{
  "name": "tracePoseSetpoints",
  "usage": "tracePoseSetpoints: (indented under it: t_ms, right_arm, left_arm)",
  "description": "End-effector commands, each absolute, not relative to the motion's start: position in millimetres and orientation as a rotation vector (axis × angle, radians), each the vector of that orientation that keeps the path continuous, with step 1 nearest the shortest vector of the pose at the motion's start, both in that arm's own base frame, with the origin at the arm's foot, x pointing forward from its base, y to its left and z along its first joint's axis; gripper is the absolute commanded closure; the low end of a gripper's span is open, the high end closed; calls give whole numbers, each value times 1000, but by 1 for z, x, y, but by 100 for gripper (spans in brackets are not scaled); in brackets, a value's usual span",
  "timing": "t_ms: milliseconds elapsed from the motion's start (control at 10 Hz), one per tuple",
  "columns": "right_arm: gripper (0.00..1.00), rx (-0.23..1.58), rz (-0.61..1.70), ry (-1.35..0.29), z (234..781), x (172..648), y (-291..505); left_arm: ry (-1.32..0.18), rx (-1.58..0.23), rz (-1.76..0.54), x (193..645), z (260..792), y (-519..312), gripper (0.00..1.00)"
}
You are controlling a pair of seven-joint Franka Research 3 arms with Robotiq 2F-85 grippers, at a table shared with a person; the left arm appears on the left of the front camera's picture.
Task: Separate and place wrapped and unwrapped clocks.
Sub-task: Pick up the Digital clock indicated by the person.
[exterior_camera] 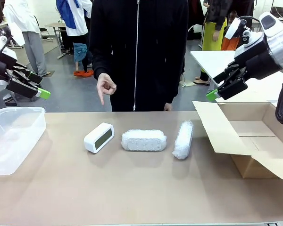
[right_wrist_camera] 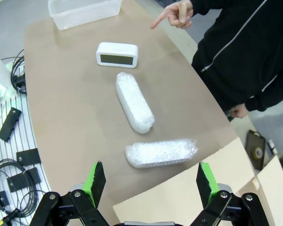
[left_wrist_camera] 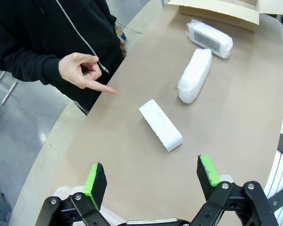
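A brown worktop (exterior_camera: 132,188) is seen from the robot's side, with a person (exterior_camera: 137,47) in a black zipped top stood at its far edge. Three things are laid in a row across the middle, each apart from the next.

At the left of the row a white clock (exterior_camera: 99,137) is set, its dark screen turned toward the near side. In the middle a first bundle (exterior_camera: 144,140) of white bubble wrap is laid lengthwise along the row. To its right a second bundle (exterior_camera: 183,139) is laid pointing from near to far.

A clear plastic tub (exterior_camera: 14,136) is placed at the left end of the worktop. An open cardboard box (exterior_camera: 247,134) is placed at the right end, with one flap spread out near the second bundle.

The person's hand (exterior_camera: 105,87) is held over the far edge behind the clock, with the index finger pointed down.

The left tool (left_wrist_camera: 151,178) is held raised at the left, above the tub's side. Its jaws are released wide and nothing is gripped. The right tool (right_wrist_camera: 151,181) is held raised at the right, above the box. It is likewise released, with nothing gripped.
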State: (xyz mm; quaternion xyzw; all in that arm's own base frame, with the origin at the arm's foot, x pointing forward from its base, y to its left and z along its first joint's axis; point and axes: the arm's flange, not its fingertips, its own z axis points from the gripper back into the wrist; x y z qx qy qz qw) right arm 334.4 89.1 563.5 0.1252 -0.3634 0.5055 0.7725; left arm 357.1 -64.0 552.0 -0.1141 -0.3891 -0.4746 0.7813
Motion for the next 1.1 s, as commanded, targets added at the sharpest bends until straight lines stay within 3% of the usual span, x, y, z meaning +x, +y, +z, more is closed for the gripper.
tracePoseSetpoints:
  t_ms: [0, 100, 300, 600, 1000]
  right_arm:
    - [0, 288, 1100, -787, 563, 334, 89]
    - [0, 288, 1100, -787, 563, 334, 89]
    - [0, 288, 1100, -787, 563, 334, 89]
    - [0, 288, 1100, -787, 563, 334, 89]
    - [0, 288, 1100, -787, 563, 334, 89]
  left_arm:
    - [-840, -247, -1025, 357, 552, -64, 0]
    - [-674, -220, -1006, 367, 555, -90, 0]
    - [-492, -196, -950, 375, 556, -136, 0]
    - [-321, -207, -786, 403, 528, -180, 0]
    - [-216, -251, -689, 430, 453, -213, 0]
